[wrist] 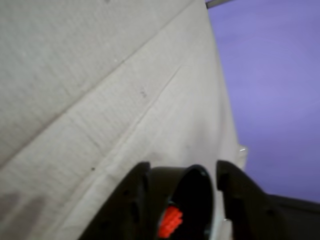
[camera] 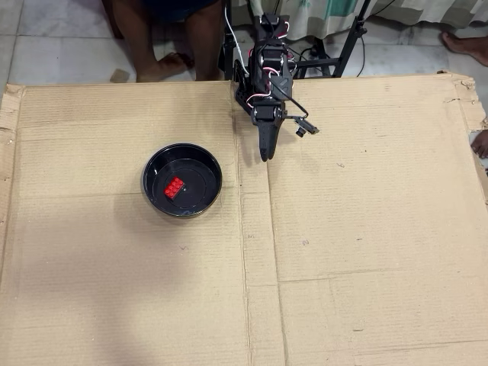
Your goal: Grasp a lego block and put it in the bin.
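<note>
Your gripper (camera: 265, 155) is hanging empty, partly open, beside the bin (camera: 155, 166) because the lego block (camera: 174, 187) is lying inside.

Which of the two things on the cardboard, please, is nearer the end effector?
The black bin; the red lego block lies inside it, toward its far side.

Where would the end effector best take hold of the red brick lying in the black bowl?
Across the lego block's narrow width, on its two long side faces, coming straight down from above. It lies flat, left of centre on the floor of the bin, whose low walls block a sideways approach.
</note>
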### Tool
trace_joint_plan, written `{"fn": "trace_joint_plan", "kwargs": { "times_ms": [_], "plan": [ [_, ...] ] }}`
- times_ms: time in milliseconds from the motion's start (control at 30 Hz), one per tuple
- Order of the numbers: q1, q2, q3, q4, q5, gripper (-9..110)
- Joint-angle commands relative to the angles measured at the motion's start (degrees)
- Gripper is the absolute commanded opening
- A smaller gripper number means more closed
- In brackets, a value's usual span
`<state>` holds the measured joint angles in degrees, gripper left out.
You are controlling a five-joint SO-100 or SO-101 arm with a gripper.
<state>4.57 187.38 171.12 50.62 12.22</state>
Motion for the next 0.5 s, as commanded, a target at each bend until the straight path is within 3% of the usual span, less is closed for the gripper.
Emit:
{"fn": "trace_joint_plan", "kwargs": {
  "times_ms": [0, 267, 467],
  "plan": [
    [0.35, 4.66, 2.37, 0.09, -4.31, 16],
    [0.18, 8.79, 9.49, -0.18, -13.54, 15],
    [-4.04, 8.79, 12.66, -0.7, -14.5, 3]
  ]
}}
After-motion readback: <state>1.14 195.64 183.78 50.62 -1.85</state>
